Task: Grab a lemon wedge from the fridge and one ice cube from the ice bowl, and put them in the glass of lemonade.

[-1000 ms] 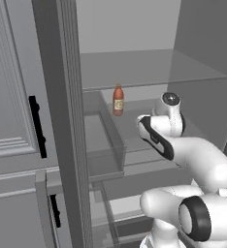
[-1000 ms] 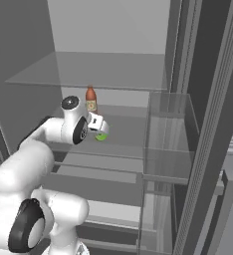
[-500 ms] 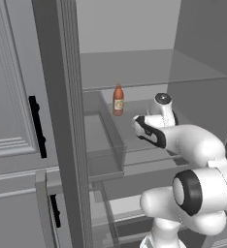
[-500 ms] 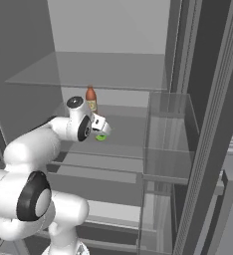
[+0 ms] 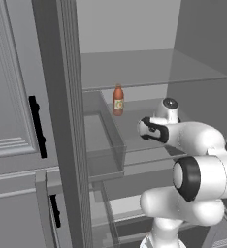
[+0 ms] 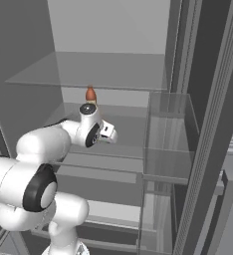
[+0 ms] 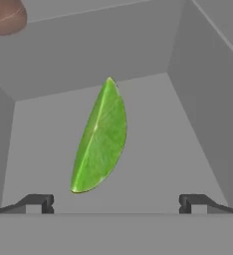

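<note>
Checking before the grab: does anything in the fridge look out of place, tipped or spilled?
Nothing stands out. The small green lemon wedge lies on the fridge's glass shelf, between the open fingers, untouched. The orange labelled bottle stands upright behind. No spill shows.

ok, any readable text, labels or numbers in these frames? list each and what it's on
Orange bottle on the fridge shelf: it carries a small pale label with a round mark, too small and blurred to read.
Lemon wedge, robot arm, fridge walls and cabinet doors: no text, numbers or signs on them.
So nothing legible in any view.
</note>
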